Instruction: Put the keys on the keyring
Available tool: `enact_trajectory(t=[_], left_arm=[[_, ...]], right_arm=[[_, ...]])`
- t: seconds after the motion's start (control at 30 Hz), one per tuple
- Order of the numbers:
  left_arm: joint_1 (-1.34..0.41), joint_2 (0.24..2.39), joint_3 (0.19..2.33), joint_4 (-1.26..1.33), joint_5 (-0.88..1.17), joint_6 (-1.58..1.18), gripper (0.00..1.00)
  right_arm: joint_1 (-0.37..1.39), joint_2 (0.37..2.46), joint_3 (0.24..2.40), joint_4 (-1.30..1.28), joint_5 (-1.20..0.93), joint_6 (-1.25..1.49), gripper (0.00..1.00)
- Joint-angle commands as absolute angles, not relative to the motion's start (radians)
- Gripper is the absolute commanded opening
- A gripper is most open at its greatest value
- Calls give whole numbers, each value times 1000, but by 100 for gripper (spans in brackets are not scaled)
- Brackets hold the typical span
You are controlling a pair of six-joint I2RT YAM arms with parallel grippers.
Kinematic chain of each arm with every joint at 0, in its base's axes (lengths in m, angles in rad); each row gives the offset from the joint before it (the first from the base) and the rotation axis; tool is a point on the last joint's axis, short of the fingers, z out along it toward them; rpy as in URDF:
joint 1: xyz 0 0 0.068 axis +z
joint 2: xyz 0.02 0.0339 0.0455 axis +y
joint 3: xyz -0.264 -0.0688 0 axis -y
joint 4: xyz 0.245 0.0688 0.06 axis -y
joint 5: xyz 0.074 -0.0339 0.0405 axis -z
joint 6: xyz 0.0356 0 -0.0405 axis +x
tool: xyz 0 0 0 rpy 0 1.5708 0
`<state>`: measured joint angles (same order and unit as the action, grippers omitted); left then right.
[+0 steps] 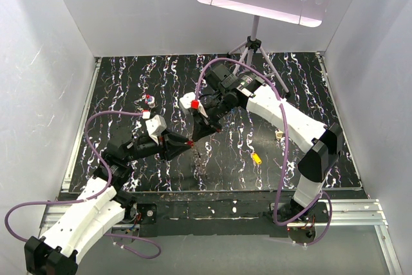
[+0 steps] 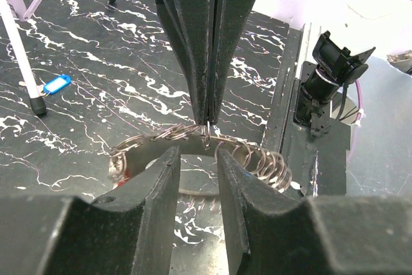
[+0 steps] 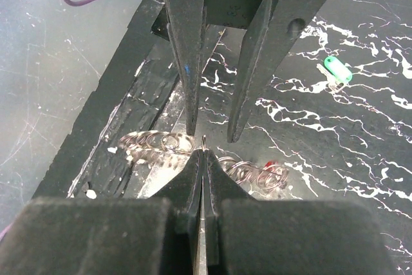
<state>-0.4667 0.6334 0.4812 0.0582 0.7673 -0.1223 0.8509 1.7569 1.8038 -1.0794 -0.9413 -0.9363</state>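
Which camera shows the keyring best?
Left wrist: the keyring shows as a broad arc of wire loops. Right wrist shows loops either side of the right gripper, which blocks the middle. Top view: too small to make out.

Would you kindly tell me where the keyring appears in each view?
Top external: too small to discern, where left tool meets right tool.
Left wrist: keyring at centre, just beyond own fingertips.
Right wrist: keyring at centre, beyond own tips.
Shared landmark: right tool shut, pinching a keyring loop.
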Motion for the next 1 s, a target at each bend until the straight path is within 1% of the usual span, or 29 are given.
enact_trajectory(t=[0.0, 0.47, 0.53, 0.67, 0.77, 0.97], left_arm=[[-469, 634, 480, 75, 765, -123, 27], [-469, 630, 479, 91, 758, -135, 20], [-469, 629, 479, 89, 758, -132, 18], [-469, 629, 482, 81, 753, -127, 11], [-469, 632, 483, 77, 746, -126, 11], [-469, 629, 489, 63, 719, -127, 16]], right_arm=[[850, 1752, 1838, -1019, -973, -882, 1], [861, 1756, 1827, -970, -959, -824, 1], [861, 1758, 1824, -962, -957, -816, 1], [864, 1758, 1821, -953, -950, -802, 1], [865, 1758, 1821, -945, -948, -792, 1], [871, 1759, 1816, -933, -940, -782, 1]])
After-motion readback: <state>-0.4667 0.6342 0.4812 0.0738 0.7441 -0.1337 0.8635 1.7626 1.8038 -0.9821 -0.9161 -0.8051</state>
